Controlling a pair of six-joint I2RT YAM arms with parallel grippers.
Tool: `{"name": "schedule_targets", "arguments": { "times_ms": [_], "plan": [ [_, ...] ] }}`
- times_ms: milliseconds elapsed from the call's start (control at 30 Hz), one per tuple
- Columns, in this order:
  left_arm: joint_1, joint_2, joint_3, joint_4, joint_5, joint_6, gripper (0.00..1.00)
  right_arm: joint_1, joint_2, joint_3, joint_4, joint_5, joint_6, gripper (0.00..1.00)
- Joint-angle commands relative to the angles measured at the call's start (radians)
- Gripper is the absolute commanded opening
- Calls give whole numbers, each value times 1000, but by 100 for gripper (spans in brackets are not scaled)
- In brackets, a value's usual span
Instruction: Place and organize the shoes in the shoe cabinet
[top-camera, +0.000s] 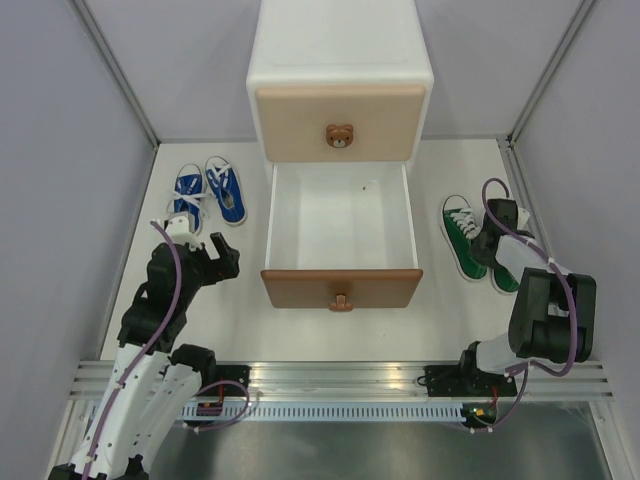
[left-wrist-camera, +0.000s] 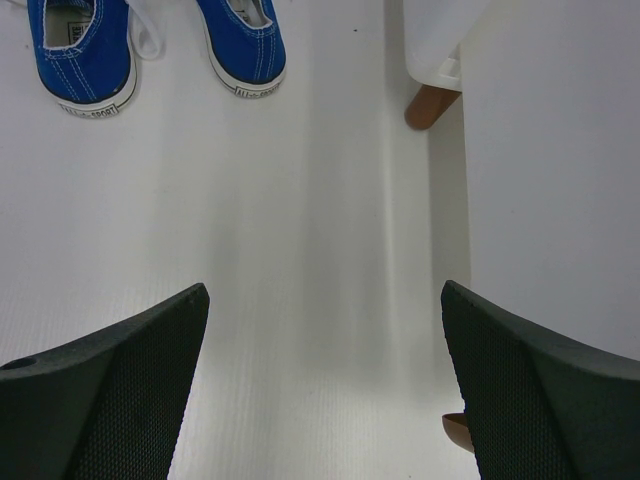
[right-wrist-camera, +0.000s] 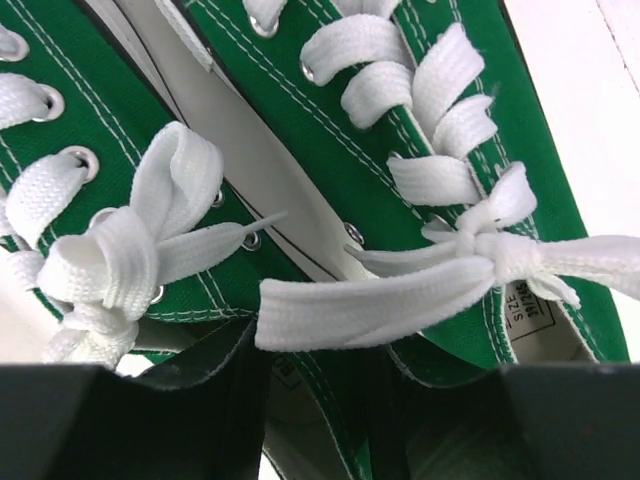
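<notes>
Blue canvas lace-up sneakers, white soles (top-camera: 226, 190) — two. Green canvas lace-up sneakers, white laces (top-camera: 460, 235) — two. White boxy cabinet (top-camera: 340, 45) — one; beige-fronted drawer (top-camera: 340, 115) one, brown-fronted drawer (top-camera: 300, 288) one.

green shoes (right-wrist-camera: 440, 120): soft cloth with neat stitches
laces (right-wrist-camera: 330, 310): flat white woven cloth
blue shoes (left-wrist-camera: 85, 50): cloth, smooth white rubbery edge
shoe cabinet (top-camera: 340, 45): smooth white, looks like plastic
desk (left-wrist-camera: 300, 250): white, matt

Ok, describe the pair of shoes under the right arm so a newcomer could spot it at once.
Start at the white cabinet at the back, its lower drawer pulled open. The pair lies just right of that drawer. They are the green shoes; the blue shoes lie left of the drawer.
</notes>
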Motion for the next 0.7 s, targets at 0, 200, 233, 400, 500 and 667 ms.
{"name": "schedule_targets", "arguments": {
  "times_ms": [0, 200, 233, 400, 500, 667],
  "plan": [
    [-6, 7, 3, 34, 6, 36, 100, 7, 14, -20, 46, -82, -1, 42],
    [-6, 7, 1, 34, 8, 36, 100, 49, -55, -16, 15, -108, -10, 4],
    [-6, 7, 1, 34, 8, 36, 100, 53, -67, -13, 7, -110, -7, 1],
    [-6, 5, 1, 34, 6, 34, 100, 67, -189, 0, -49, -110, -2, 1],
    [-6, 5, 0, 35, 3, 34, 100, 67, -259, 36, -101, -108, -2, 1],
    [-4, 5, 1, 34, 0, 36, 100, 69, -373, 153, -210, -96, 1, 1]
  ]
}}
